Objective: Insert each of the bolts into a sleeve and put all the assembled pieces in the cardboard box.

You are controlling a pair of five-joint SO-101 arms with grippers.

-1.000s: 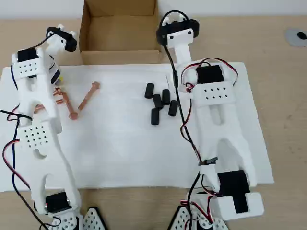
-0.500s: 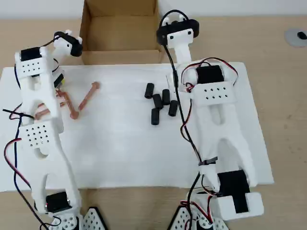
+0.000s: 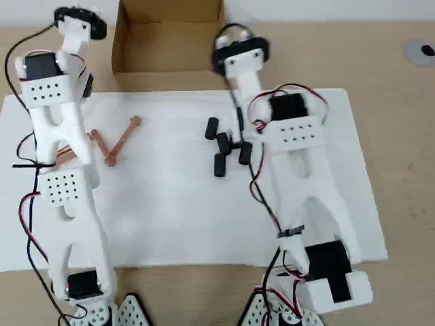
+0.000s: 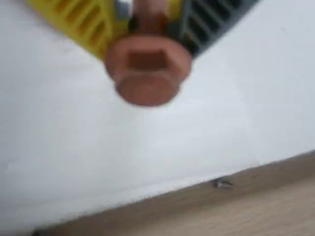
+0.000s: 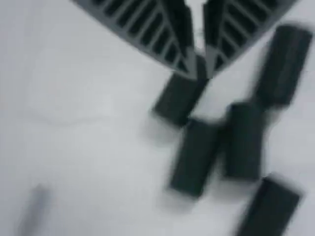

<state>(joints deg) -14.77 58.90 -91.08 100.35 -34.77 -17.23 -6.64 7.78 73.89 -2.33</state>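
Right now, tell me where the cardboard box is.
In the high view the cardboard box stands at the far edge of the table, just beyond the white mat, behind the gap between the bolts and the black sleeves.

Left arm (image 3: 62,88) swung up toward frame's upper left, bolt (image 4: 147,69) in jaws. Right arm (image 3: 241,64) shifted left and lower over sleeves (image 3: 221,144), partly covering one.

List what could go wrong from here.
The bolt pinched in the left jaws may tilt or slip during insertion. The sleeves lie bunched, some touching, so the right jaws may nudge neighbours or grab two. The loose bolts beside the left arm could get swept.
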